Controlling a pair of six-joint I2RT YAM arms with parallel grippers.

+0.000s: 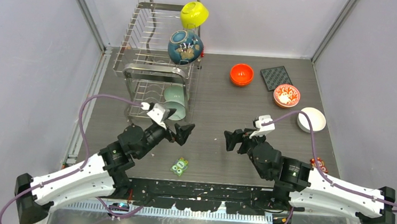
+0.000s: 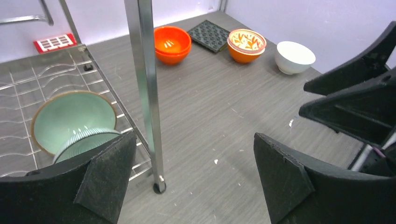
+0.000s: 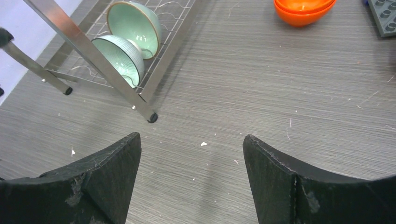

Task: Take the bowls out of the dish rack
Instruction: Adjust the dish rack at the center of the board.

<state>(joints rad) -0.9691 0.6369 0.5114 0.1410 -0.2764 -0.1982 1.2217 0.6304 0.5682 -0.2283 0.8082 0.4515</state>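
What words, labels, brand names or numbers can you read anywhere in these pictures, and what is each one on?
No text can be read in any view.
Red-white block on the dish rack: a white grid only, no letters.
Dark teal-blue bowl: painted pattern, no letters legible.
Small green item: too small to tell any print.
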